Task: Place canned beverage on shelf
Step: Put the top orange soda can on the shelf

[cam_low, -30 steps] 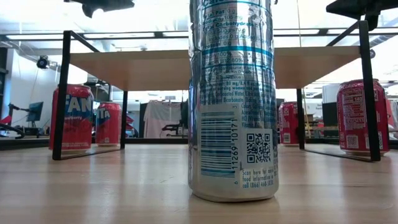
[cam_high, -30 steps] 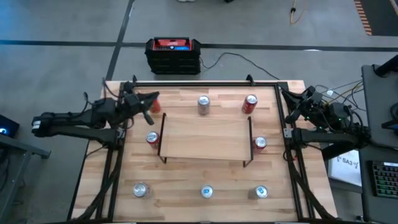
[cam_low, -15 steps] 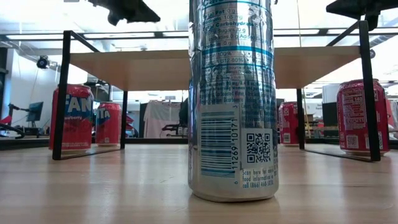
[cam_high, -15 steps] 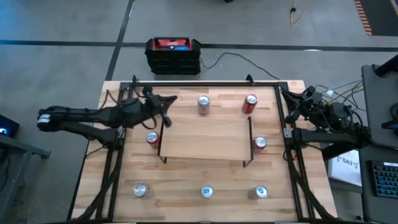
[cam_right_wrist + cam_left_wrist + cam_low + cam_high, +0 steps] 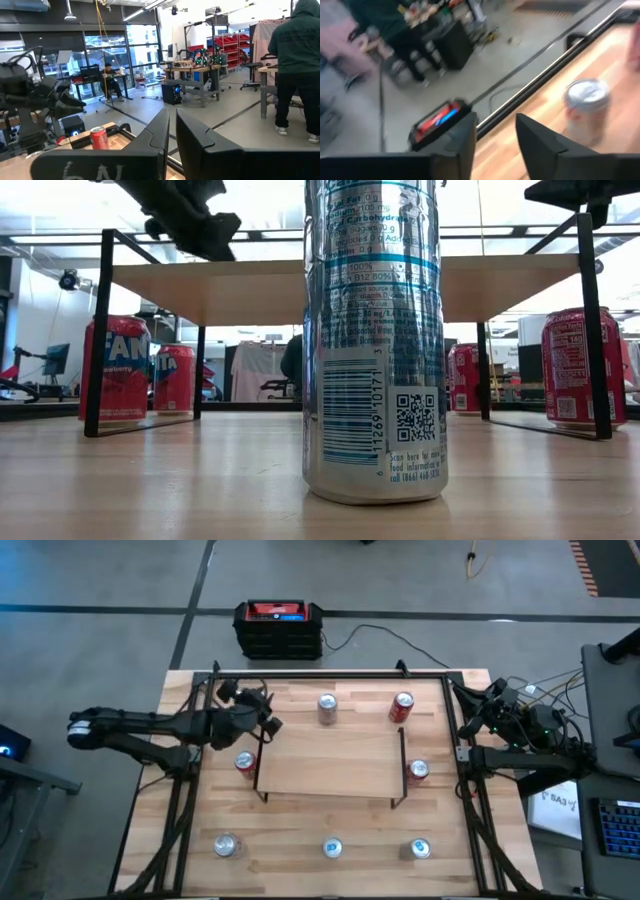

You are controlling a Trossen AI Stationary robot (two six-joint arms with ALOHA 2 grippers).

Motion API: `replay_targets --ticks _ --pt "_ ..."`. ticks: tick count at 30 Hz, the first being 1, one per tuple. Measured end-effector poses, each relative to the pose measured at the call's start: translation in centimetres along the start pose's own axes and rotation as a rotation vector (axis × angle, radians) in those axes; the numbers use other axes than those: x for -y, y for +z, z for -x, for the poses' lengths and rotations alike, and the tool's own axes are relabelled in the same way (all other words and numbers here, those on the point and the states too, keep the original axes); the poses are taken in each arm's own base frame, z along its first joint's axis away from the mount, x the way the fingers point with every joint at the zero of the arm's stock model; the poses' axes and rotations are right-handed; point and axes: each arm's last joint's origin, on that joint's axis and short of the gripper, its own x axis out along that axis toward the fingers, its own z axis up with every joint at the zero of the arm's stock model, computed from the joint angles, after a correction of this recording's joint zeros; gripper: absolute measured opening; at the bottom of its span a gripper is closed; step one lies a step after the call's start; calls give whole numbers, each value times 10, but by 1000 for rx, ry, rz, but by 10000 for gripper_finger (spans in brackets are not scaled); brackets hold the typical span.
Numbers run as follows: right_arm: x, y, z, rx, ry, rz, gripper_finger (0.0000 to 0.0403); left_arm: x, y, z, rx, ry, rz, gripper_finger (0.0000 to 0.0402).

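The shelf point(image 5: 330, 762), a light-wood board on thin black legs, stands mid-table with nothing on its top. Around it, canned beverages stand upright on the table: a silver one point(image 5: 327, 707) and a red one point(image 5: 402, 706) behind it, and a red one point(image 5: 244, 762) at its left end. My left gripper point(image 5: 266, 721) hovers open above the shelf's far left corner, with nothing between its fingers point(image 5: 467, 137). In its wrist view the silver can point(image 5: 587, 107) lies ahead. My right gripper point(image 5: 172, 131) waits shut at the table's right edge.
Another red can point(image 5: 418, 771) stands at the shelf's right end. Three silver cans point(image 5: 226, 845) point(image 5: 332, 848) point(image 5: 420, 848) line the near edge; the middle one point(image 5: 375, 340) fills the low view. A black-and-red box point(image 5: 279, 628) sits on the floor beyond the table.
My left gripper has swung from the table's far left corner toward the right, then come down. It has tipped downward and now hangs over the shelf's far left corner. No can has moved.
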Motion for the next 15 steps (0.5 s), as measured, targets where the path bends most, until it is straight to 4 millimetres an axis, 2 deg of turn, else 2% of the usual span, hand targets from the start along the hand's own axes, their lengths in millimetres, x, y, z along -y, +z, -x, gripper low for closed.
replay_targets --ticks 6,9,15 --pt "0 0 0 0 0 0 22 -36 7 -18 -251 80 24 187" --pt "0 0 0 0 0 0 22 -57 12 -31 -388 88 60 191" --pt "0 0 0 0 0 0 22 -91 25 -59 -606 -72 140 183"
